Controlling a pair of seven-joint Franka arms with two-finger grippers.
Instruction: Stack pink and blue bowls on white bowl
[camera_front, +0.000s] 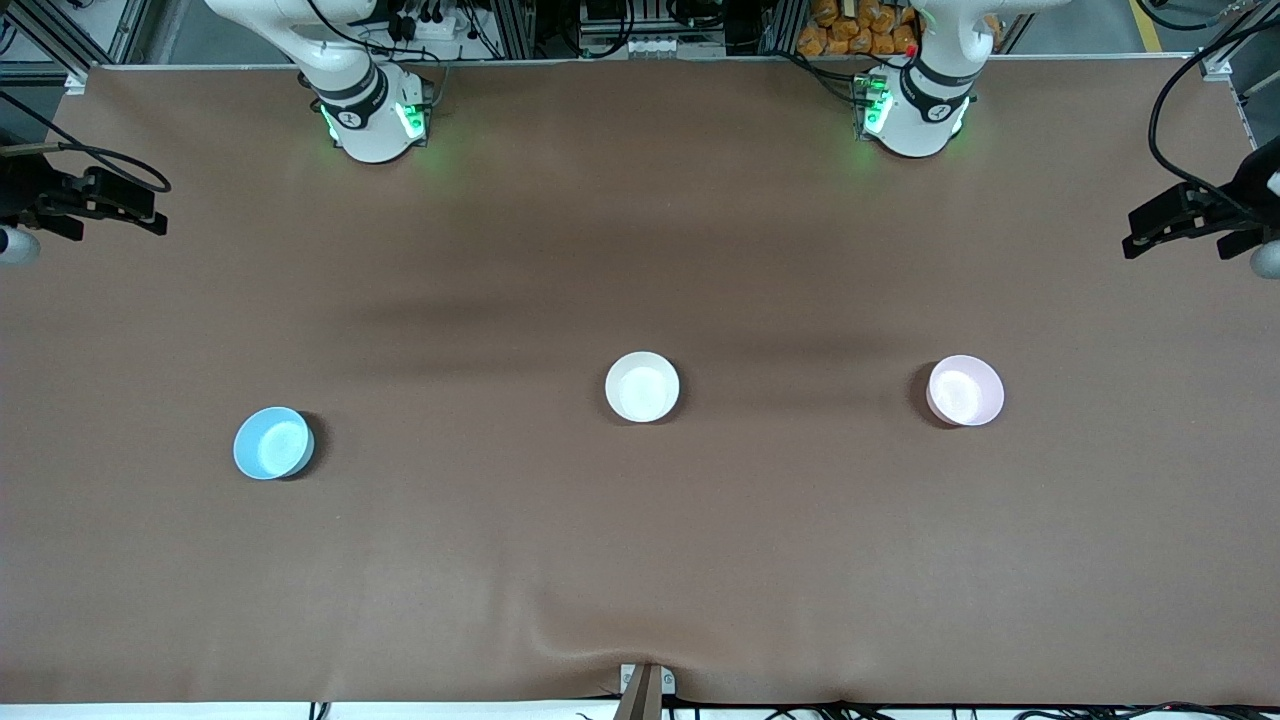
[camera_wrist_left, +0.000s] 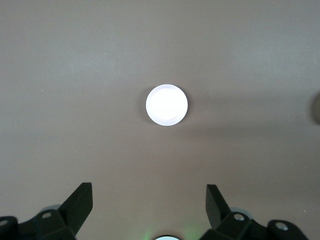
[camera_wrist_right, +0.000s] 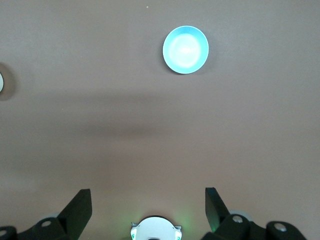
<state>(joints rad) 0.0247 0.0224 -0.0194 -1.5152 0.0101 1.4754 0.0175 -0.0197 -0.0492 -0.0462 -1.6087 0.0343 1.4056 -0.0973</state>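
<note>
The left gripper (camera_wrist_left: 149, 205) hangs high over the table (camera_front: 640, 560) at the left arm's end, its jaws spread wide with nothing between them. Straight out ahead of those fingers, in the left wrist view, sits the pink bowl (camera_wrist_left: 167, 105), washed out to near white there, upright and alone on the cloth; it lines up almost squarely with the gap between the fingers. The right gripper (camera_wrist_right: 148, 205) hangs the same way over the right arm's end, jaws also wide and empty, and the blue bowl (camera_wrist_right: 185, 50) lies ahead of it but a little off the centre line of the gap.

In the front view the white bowl (camera_front: 642, 387) stands mid-table between the other two, well apart from each. The pink bowl (camera_front: 965, 391) is toward the left arm's end, the blue bowl (camera_front: 273, 443) toward the right arm's end and somewhat nearer the front camera. So each coloured bowl has its own nearer arm. Being round, neither has a long axis, so any rim pinch would likely do. Nothing is stacked yet
</note>
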